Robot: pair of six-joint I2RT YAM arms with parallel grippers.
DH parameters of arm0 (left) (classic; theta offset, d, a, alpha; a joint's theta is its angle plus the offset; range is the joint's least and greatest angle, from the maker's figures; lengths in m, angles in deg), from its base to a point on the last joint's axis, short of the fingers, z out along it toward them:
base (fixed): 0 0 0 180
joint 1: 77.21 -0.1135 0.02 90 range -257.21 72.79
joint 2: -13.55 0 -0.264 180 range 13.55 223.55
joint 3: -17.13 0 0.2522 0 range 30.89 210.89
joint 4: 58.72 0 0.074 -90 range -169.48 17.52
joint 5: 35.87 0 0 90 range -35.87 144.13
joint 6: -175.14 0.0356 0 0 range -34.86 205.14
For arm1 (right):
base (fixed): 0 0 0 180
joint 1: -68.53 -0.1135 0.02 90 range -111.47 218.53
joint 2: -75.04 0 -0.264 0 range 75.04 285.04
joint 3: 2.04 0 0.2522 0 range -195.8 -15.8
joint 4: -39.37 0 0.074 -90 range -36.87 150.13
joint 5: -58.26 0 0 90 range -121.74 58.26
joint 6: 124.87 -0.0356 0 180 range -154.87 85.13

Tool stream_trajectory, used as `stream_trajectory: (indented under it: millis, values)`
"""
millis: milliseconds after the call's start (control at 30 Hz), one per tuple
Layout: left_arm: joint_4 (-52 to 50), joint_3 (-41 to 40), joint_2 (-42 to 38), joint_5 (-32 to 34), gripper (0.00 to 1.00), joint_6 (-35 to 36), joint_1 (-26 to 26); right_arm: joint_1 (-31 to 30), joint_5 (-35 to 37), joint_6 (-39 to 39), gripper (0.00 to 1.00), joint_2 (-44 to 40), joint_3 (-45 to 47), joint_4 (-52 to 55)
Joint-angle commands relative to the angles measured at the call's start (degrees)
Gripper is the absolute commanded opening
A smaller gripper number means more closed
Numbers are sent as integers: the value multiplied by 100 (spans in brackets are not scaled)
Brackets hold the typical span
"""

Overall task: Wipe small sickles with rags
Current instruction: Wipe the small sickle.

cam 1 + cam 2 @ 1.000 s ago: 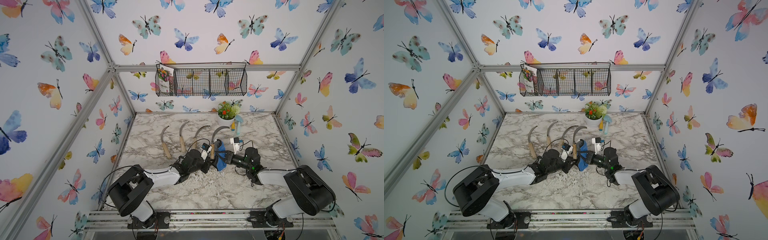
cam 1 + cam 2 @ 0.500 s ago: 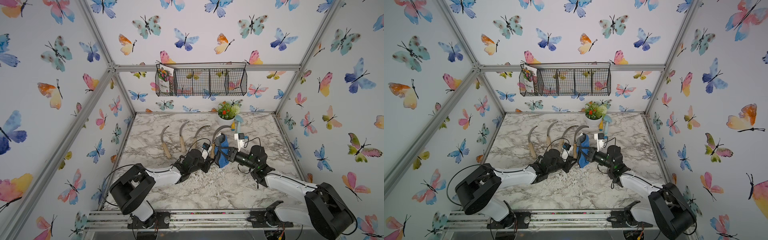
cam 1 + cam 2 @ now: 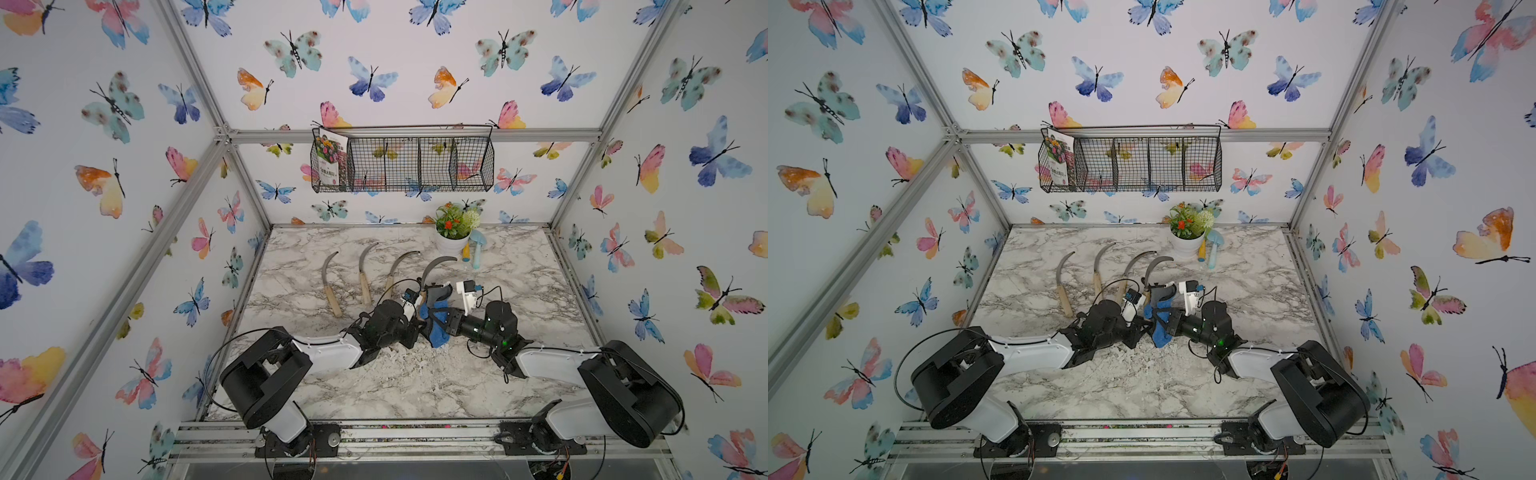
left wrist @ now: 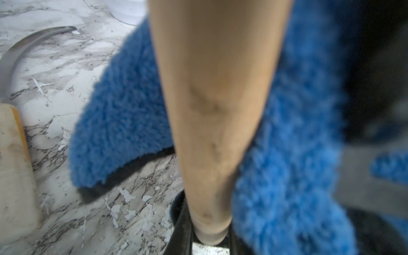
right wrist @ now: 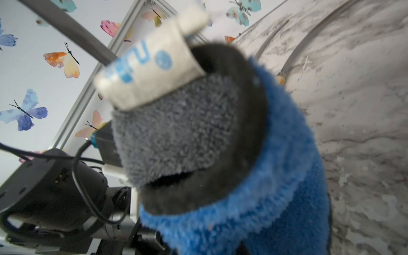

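Left wrist view shows the left claw [image 4: 208, 241] pinching the pale wooden handle of a curved grey metal sickle [image 4: 216, 110], bottom middle. Near the middle of both top views, the right claw [image 3: 437, 321] pinches a fluffy blue-and-grey rag [image 3: 439, 337] touching that handle.

A white fabric tag [image 5: 150, 66] is sitting on the grey part of the rag [image 5: 276, 176] in the right wrist view. It is carrying pale-blue printed lettering beside a round blue mark. The print is coming out too blurred to spell, with only a few rounded lower-case shapes showing.

In both top views a packet [image 3: 331, 160] [image 3: 1060, 160] with a flower picture is standing in the nine o'clock compartment of the wire basket [image 3: 457, 166]. The basket is hanging on the wall at twelve o'clock from the counter [image 3: 415, 386]. The packet's white lower panel is bearing a line of dark characters, too small to read.
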State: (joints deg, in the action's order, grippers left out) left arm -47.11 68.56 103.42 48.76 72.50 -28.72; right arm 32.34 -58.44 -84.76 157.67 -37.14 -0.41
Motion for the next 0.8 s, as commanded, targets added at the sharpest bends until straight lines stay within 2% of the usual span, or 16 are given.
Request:
stream_trajectory:
  millis: [0,200,467,633,767]
  values:
    - [452,93,-169,-19,0,95,29,-139,-65,-123,2,174,124,-349]
    - [458,13,-289,-18,0,94,30,-103,147,45,2,-174,-260,205]
    - [465,13,-281,-68,0,95,44,216,383,571,2,-858,-1383,1626]
    - [480,-5,-301,-61,0,95,39,393,288,578,2,-635,-1628,1701]
    - [485,-10,-313,-32,0,111,44,384,-101,396,2,-324,-1307,1319]
